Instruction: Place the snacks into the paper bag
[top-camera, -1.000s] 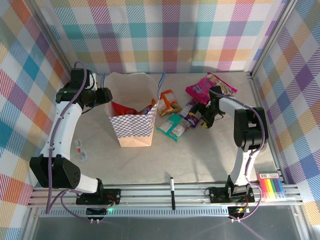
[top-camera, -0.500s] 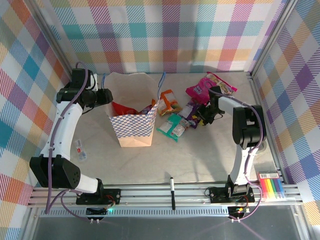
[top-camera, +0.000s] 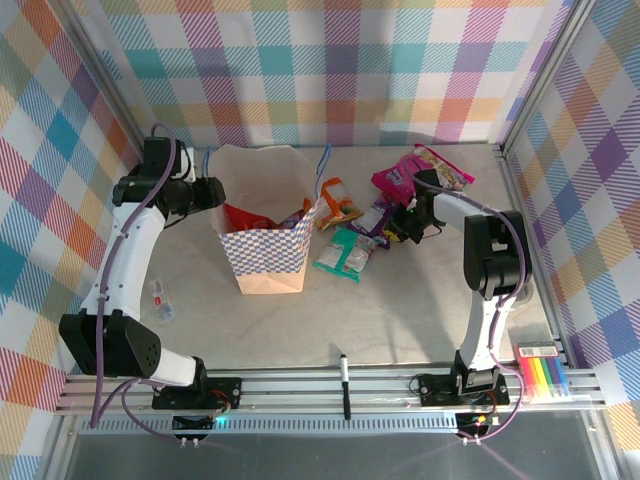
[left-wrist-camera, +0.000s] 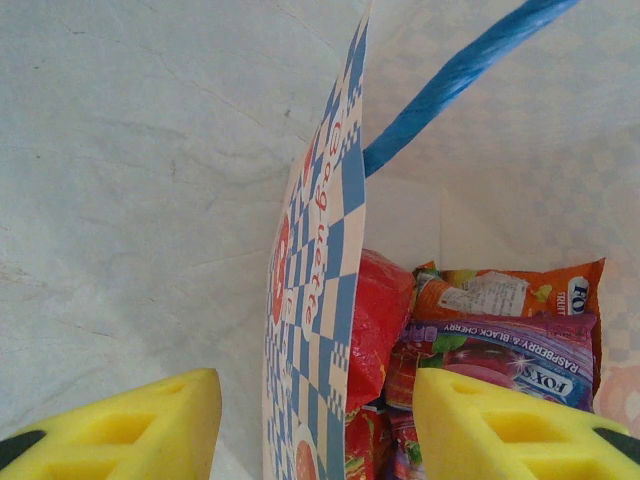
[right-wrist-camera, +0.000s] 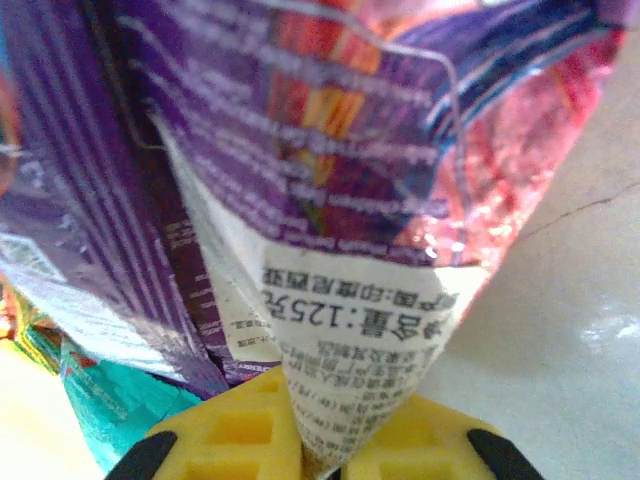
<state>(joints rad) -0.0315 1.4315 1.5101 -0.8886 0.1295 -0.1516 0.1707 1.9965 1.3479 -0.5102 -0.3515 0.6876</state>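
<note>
Pen (top-camera: 344, 380) and wrapper (top-camera: 160, 298) lie apart from bag (top-camera: 262, 255).

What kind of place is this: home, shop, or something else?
Likely a robot test cell: left arm and right arm bolted to a metal rail, checked walls enclosing a small table, a paper bag staged with snack packets.

Black marker pen (top-camera: 344, 384) at the near edge, coloured marker set (top-camera: 545, 376) far right, clear wrapper (top-camera: 160, 298) left.

Lab test cell, checked walls (top-camera: 340, 70), aluminium rail (top-camera: 330, 385)
</note>
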